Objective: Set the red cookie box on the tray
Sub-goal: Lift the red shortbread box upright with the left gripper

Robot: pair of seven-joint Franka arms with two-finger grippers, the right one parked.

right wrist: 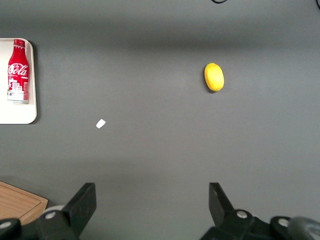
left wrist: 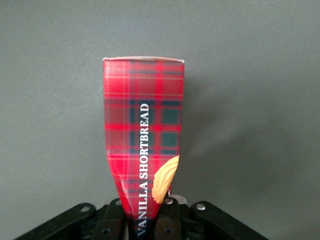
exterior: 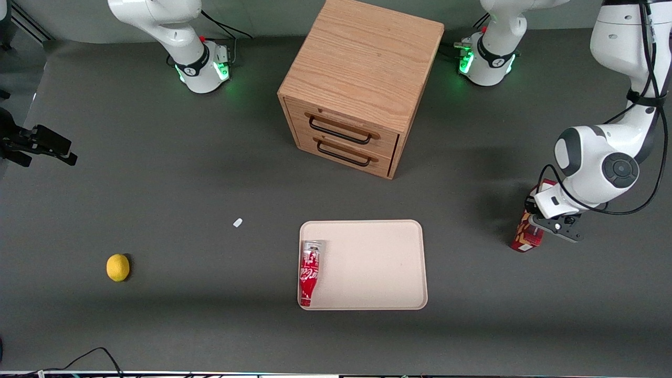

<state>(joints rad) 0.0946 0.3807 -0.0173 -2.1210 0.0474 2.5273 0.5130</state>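
Grey worktop (exterior: 157, 173) is carrying everything, filling nearly the whole front frame. Oak-coloured wood is making up the two-drawer cabinet (exterior: 357, 84) sitting at the upper centre of that frame, its dark handles facing the camera. Nearer the camera, at the lower centre, the beige tray (exterior: 378, 262) is lying flat, and a red Coca-Cola bottle (exterior: 310, 273) is lying on its side in it, along the rim toward the parked arm's end.

At the right edge of the front frame, well apart from the tray, the working arm's gripper (exterior: 557, 224) is pinching the red cookie box (exterior: 526, 236). In the wrist view the jaws are closing on the box's end, and the tartan carton (left wrist: 145, 135), lettered VANILLA SHORTBREAD, is visibly squeezed narrow where the gripper (left wrist: 145, 220) is holding it. Whether the box is touching the worktop I cannot tell.

A yellow lemon (exterior: 117, 267) is sitting at the lower left of the front frame, and a tiny white scrap (exterior: 238, 222) is lying between it and the tray.
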